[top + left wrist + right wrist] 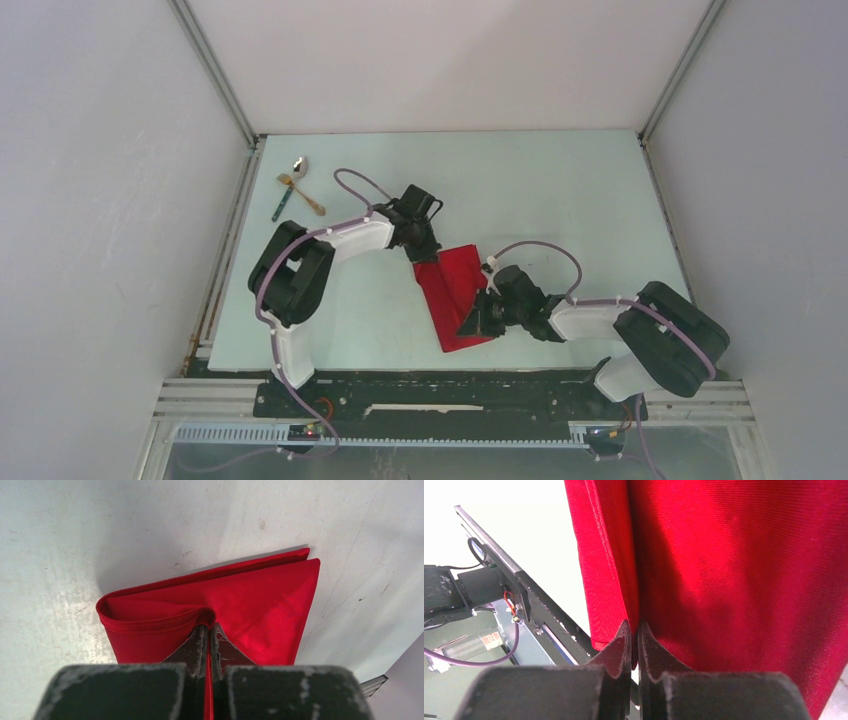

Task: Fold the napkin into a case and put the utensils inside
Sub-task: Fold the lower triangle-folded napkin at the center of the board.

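The red napkin (455,290) lies folded into a long strip near the table's middle, running from far left to near right. My left gripper (425,258) is shut on its far end; in the left wrist view the cloth (250,595) is pinched between the jaws (208,627) and an upper layer curls open to the left. My right gripper (470,322) sits at the strip's near end, jaws (634,627) almost together with a fold of cloth (734,570) between them. The utensils lie at the far left: a silver spoon (298,166) with a teal handle and a gold fork (300,193).
White walls (120,200) enclose the table on three sides. A black metal rail (450,385) runs along the near edge, close to the napkin's near end and seen with wiring in the right wrist view (524,587).
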Tool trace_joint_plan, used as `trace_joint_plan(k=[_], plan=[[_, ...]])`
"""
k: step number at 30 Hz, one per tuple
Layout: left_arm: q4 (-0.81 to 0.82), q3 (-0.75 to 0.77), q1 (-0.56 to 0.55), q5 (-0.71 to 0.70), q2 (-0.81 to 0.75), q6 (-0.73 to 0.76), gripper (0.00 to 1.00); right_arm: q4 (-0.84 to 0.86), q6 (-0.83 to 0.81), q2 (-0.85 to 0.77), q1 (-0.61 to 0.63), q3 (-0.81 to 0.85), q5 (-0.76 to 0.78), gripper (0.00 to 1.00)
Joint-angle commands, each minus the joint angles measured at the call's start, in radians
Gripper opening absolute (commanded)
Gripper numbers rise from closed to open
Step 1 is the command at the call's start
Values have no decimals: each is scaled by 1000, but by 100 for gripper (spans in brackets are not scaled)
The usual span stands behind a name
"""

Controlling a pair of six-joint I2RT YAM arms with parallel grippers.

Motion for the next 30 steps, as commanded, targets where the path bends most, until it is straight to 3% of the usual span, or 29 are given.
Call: trace_joint_plan(k=[1, 6, 15, 20, 23, 30], plan=[[83, 46, 0, -30, 19, -16, 0, -69, -34, 7, -1, -1, -11, 10], [87, 48, -5, -26, 36, -12, 0, -116, -56, -40, 1, 4, -7, 24], [88, 55, -12, -12, 47, 10, 0, -416, -230, -255, -4, 112, 64, 68], [87, 53, -20, -8, 42, 31, 0, -493, -315, -272, -56, 190, 135, 76], [88, 50, -21, 0, 39, 37, 0, -390, -321, -220, -121, 198, 60, 80], [88, 36, -27, 7, 15, 47, 0, -101, -273, 39, -240, 273, -146, 76]])
